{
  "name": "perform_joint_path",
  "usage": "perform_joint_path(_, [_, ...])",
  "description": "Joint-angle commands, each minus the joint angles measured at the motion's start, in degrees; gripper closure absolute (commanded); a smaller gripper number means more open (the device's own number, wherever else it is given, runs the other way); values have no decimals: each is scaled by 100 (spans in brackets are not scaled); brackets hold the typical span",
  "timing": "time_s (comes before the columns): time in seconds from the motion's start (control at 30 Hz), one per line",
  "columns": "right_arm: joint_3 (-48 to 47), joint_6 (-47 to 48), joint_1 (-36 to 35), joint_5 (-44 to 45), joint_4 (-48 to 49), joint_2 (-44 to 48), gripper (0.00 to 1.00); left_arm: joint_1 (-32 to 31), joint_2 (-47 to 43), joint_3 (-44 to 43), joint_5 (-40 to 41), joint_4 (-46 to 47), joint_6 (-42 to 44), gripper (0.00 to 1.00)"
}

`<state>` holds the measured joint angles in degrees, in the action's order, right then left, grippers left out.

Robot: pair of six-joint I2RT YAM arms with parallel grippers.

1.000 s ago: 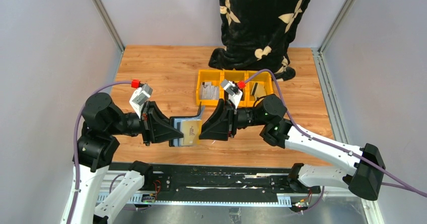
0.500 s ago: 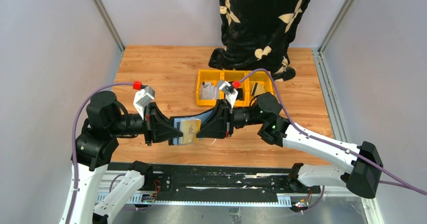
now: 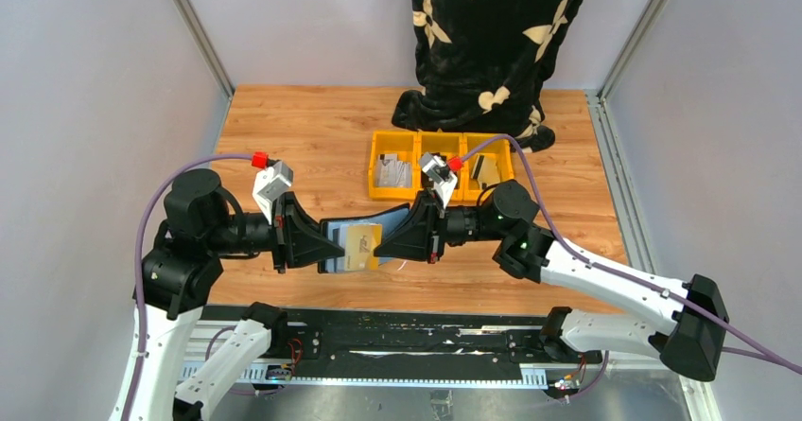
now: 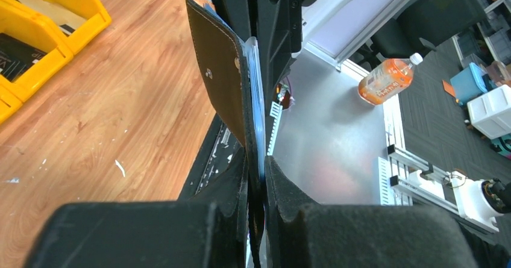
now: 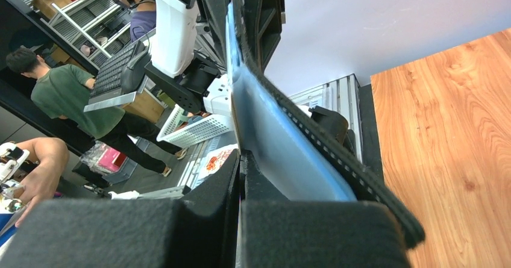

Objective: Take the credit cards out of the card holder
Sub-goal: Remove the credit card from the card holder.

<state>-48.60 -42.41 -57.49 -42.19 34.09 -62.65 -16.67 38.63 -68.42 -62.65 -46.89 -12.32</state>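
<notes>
The black card holder (image 3: 333, 235) hangs open in the air between the two arms, above the table's near edge, with its blue inner sleeves towards the camera. My left gripper (image 3: 326, 250) is shut on its left edge; in the left wrist view the black flap (image 4: 220, 81) stands up from between my fingers (image 4: 241, 186). A tan credit card (image 3: 362, 247) sticks out of the sleeves to the right. My right gripper (image 3: 379, 248) is shut on that card's right edge. In the right wrist view the blue sleeve (image 5: 268, 141) and the black stitched cover (image 5: 343, 159) lie beside the shut jaws.
A row of three yellow bins (image 3: 390, 140) holding flat items stands behind the grippers on the wooden table (image 3: 284, 137). A black patterned blanket hangs at the far edge. Grey walls close in both sides.
The right gripper moved in to the left against the holder, then drew back a little to the right. The tan card now sticks out slightly further. The left gripper kept its hold.
</notes>
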Motion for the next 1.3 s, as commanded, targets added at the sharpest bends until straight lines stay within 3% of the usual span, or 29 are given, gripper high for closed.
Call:
perform_joint_path(0.0, [236,-35,45,52,275,399,100,6,11,-154,78,-102,136,100])
perform_joint_path(0.27, [176,-284,1,-128,666,196,100,4,-2,-132,93,41,-13,100])
perform_joint_path(0.3, [149,-304,-32,-157,722,140,97,5,-17,-121,107,73,-53,100])
perform_joint_path(0.37, [128,-406,-74,-211,939,36,78,6,-30,-120,136,137,-109,100])
perform_joint_path(0.47, [242,-731,-95,-224,1602,-102,63,5,-31,-144,157,185,-166,100])
perform_joint_path(0.6, [294,-872,-95,-213,1993,-222,56,5,-28,-162,148,207,-201,100])
perform_joint_path(1.0, [223,-861,-95,-1,1922,-342,100,5,-22,-202,96,297,-303,100])
perform_joint_path(1.27, [762,-691,36,202,1689,207,100,5,15,-300,104,304,-303,100])
